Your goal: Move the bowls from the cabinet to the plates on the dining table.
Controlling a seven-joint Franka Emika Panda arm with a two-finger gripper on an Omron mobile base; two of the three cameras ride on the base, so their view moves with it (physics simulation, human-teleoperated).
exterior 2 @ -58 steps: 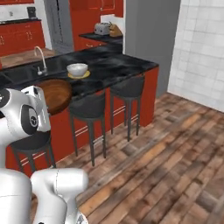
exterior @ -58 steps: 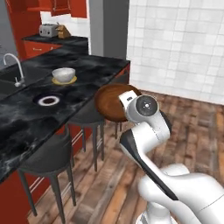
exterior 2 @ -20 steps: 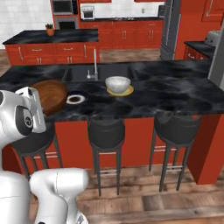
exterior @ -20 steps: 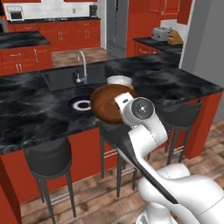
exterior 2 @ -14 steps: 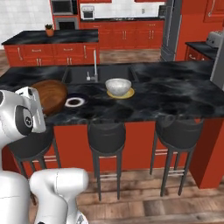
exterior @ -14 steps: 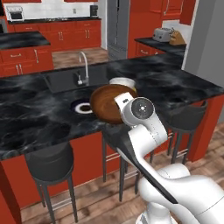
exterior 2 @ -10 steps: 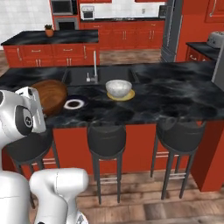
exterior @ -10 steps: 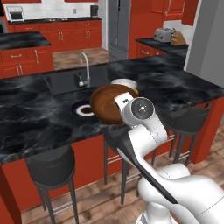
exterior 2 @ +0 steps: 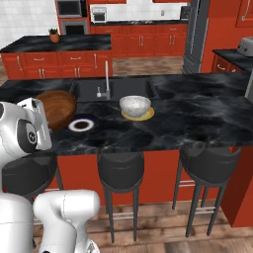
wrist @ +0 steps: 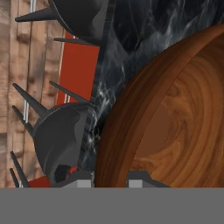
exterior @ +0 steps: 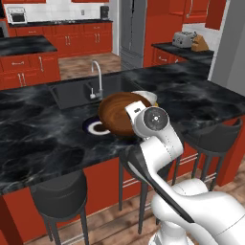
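The dark glossy brown bowl [exterior: 119, 112] is carried tilted on edge, its rim pinched between the narrowly set fingers of the gripper [wrist: 110, 178]; in the hand view a finger tip [wrist: 85, 178] is seen on the outer wall and the other on the inner wall. In the right base view the bowl is seen above the near edge of the dining table [exterior 2: 207, 123], at about 9 o'clock from the dark-blue-rimmed white plate [exterior 2: 81, 125], just beside it. The plate lies flat and bare near the near edge, at about 6 o'clock from the faucet [exterior 2: 105, 79] and the built-in sink [exterior 2: 128, 89]. The pale grey speckled bowl [exterior 2: 135, 105] is set upright on the yellow-orange plate [exterior 2: 138, 115], at about 3 o'clock from the white plate and well apart from it. Bare marble is left open toward 3 o'clock of the yellow plate, up to the table's far end; three dark stools [exterior 2: 121, 170] are tucked under the near edge, and wood floor [exterior 2: 158, 222] is seen below them.
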